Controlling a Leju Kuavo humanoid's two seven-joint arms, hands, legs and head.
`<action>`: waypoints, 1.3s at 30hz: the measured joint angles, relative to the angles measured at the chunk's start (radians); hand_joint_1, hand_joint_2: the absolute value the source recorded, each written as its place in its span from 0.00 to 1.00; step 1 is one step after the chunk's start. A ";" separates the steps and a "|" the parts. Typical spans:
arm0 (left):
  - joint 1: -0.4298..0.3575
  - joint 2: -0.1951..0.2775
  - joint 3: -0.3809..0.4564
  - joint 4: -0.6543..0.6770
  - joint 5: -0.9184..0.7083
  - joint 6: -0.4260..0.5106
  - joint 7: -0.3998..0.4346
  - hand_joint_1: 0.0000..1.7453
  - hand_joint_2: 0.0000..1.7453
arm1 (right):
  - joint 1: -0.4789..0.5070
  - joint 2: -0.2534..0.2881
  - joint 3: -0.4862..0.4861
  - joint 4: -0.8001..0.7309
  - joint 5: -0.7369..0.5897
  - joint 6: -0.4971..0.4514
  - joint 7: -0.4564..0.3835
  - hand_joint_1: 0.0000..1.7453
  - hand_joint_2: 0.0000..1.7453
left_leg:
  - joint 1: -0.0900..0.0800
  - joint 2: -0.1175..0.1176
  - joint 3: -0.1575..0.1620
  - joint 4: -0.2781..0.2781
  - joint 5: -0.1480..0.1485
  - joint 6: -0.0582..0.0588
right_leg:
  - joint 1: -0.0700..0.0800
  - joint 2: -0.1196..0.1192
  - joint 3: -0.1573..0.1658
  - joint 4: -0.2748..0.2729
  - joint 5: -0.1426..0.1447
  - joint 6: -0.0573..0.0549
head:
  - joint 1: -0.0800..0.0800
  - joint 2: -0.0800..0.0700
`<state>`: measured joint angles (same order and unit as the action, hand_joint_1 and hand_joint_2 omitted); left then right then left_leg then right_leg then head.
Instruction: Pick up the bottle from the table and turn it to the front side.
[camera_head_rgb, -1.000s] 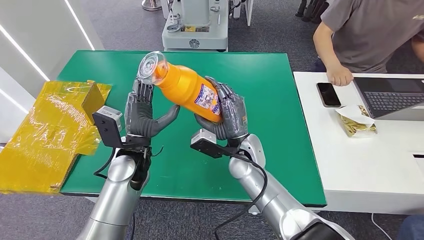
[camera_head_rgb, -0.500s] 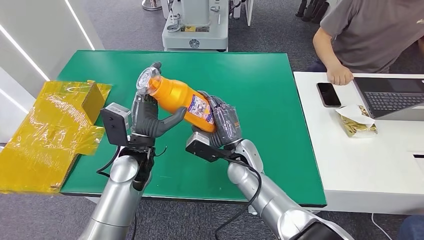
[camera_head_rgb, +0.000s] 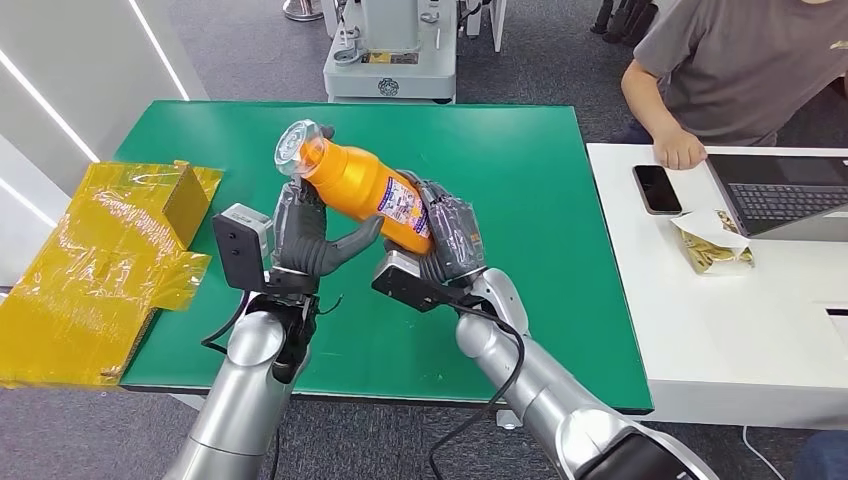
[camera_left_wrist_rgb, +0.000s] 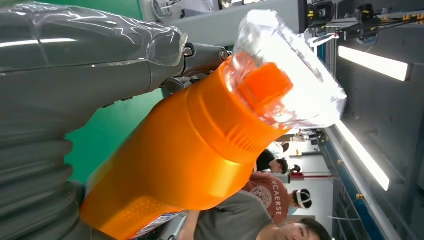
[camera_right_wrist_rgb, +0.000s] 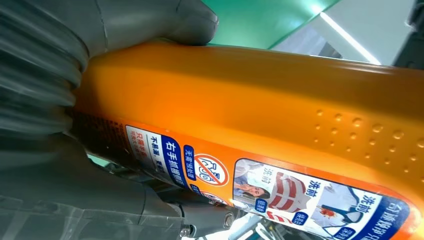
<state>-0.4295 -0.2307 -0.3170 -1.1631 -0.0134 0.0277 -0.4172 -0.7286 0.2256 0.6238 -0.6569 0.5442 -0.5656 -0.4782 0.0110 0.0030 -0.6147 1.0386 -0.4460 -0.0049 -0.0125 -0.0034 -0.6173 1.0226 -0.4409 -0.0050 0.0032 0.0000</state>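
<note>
An orange bottle (camera_head_rgb: 358, 184) with a clear cap (camera_head_rgb: 298, 150) is held tilted above the green table (camera_head_rgb: 540, 200), cap pointing up and to the left. My right hand (camera_head_rgb: 450, 240) grips its lower body, where the blue and white label (camera_head_rgb: 405, 210) sits. My left hand (camera_head_rgb: 305, 238) holds the bottle near its shoulder, fingers behind it and thumb under it. In the left wrist view the left hand's fingers reach behind the bottle (camera_left_wrist_rgb: 190, 155) below the cap (camera_left_wrist_rgb: 285, 70). In the right wrist view my right hand (camera_right_wrist_rgb: 45, 65) wraps the bottle (camera_right_wrist_rgb: 260, 110), label (camera_right_wrist_rgb: 280, 192) facing the camera.
Crumpled yellow wrapping (camera_head_rgb: 100, 260) lies over the table's left edge. A white table (camera_head_rgb: 740, 330) on the right carries a phone (camera_head_rgb: 657, 188), a laptop (camera_head_rgb: 785, 192) and a snack bag (camera_head_rgb: 712, 243); a person (camera_head_rgb: 740, 60) sits there. A machine base (camera_head_rgb: 392, 50) stands behind the green table.
My left hand, spread below the bottle's neck a second ago, is still open at the bottle. Both hands have drawn closer together, and the bottle has shifted slightly toward me.
</note>
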 joint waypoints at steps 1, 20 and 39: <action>-0.001 -0.002 0.000 0.002 0.000 0.000 0.000 0.00 1.00 | -0.003 0.001 0.000 0.002 0.002 -0.007 -0.001 1.00 1.00 | 0.000 0.000 0.000 0.000 0.000 0.000 | 0.000 0.000 0.000 0.000 0.000 0.000 | 0.000 0.000; -0.039 -0.014 0.001 0.035 0.035 0.053 0.001 0.00 1.00 | -0.023 0.071 -0.007 0.060 -0.039 0.023 -0.043 1.00 1.00 | 0.000 0.000 0.000 0.000 0.000 0.000 | 0.000 0.000 0.000 0.000 0.000 0.000 | 0.000 0.000; -0.049 -0.011 0.012 0.051 0.052 0.086 -0.006 1.00 1.00 | -0.020 0.089 -0.005 0.086 -0.046 0.050 -0.052 1.00 1.00 | 0.000 0.000 0.000 0.000 0.000 0.000 | 0.000 0.000 0.000 0.000 0.000 0.000 | 0.000 0.000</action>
<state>-0.4783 -0.2419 -0.3048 -1.1122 0.0386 0.1133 -0.4231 -0.7483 0.3143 0.6184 -0.5707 0.4985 -0.5154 -0.5298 0.0110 0.0031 -0.6149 1.0384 -0.4460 -0.0049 -0.0125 -0.0033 -0.6174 1.0226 -0.4410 -0.0050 0.0034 0.0000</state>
